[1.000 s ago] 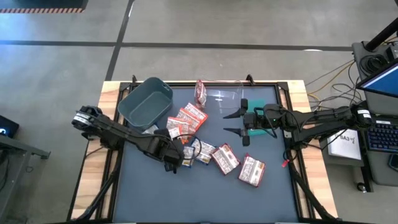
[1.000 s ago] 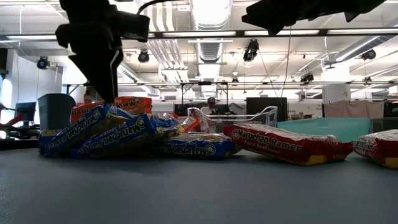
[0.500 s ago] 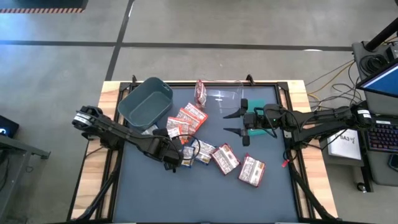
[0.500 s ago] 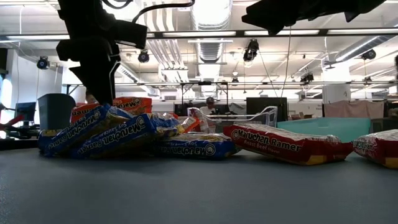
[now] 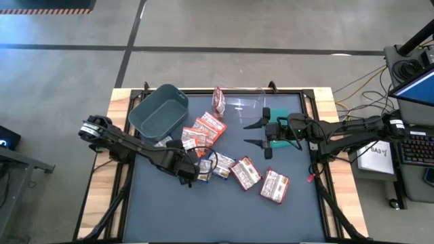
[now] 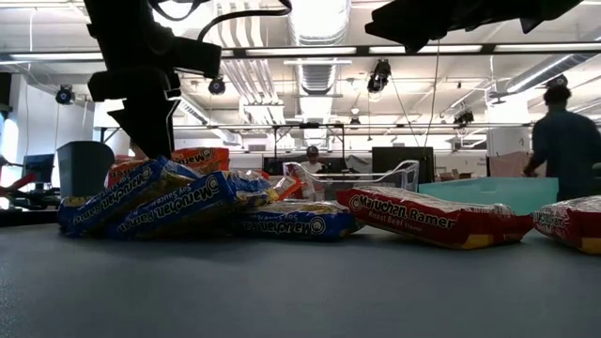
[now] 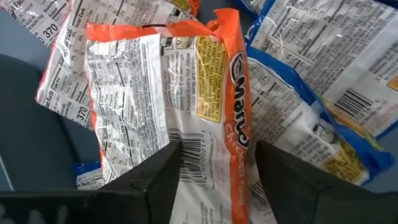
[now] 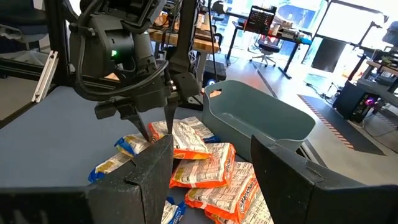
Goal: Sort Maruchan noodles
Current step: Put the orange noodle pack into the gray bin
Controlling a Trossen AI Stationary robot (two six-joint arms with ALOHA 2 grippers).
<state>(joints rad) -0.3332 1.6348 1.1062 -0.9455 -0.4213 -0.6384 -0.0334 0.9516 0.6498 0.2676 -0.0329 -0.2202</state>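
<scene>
The Maruchan noodle packets lie in a loose pile mid-table: orange ones (image 5: 203, 129), blue ones (image 5: 220, 166) and two maroon ones (image 5: 245, 173) (image 5: 274, 186). Another maroon packet (image 5: 218, 100) stands at the clear bin. My left gripper (image 5: 190, 173) is open and points down over the pile's near-left part. Its fingers straddle an orange packet (image 7: 186, 93) that lies printed back up, overlapping blue packets (image 7: 323, 93). My right gripper (image 5: 260, 135) is open and hovers above the table right of the pile, holding nothing. My left gripper (image 7: 217, 149) comes at the orange packet from above, one finger (image 8: 149, 132) on each side of its near end (image 7: 211, 168). I cannot tell whether the fingertips touch the wrapper. The packet lies flat on the pile.
A grey bin (image 5: 159, 112) stands at the far left, a clear bin (image 5: 244, 105) at the far middle and a green bin (image 6: 488, 192) under my right arm. Bare grey mat (image 5: 203, 210) spreads along the near side. A person (image 6: 563, 141) is in the room behind.
In the low view my left gripper's body has turned a little above the pile, while its tips stay at the packets. A person has walked into the room at the right. The packets and my right arm have kept still.
</scene>
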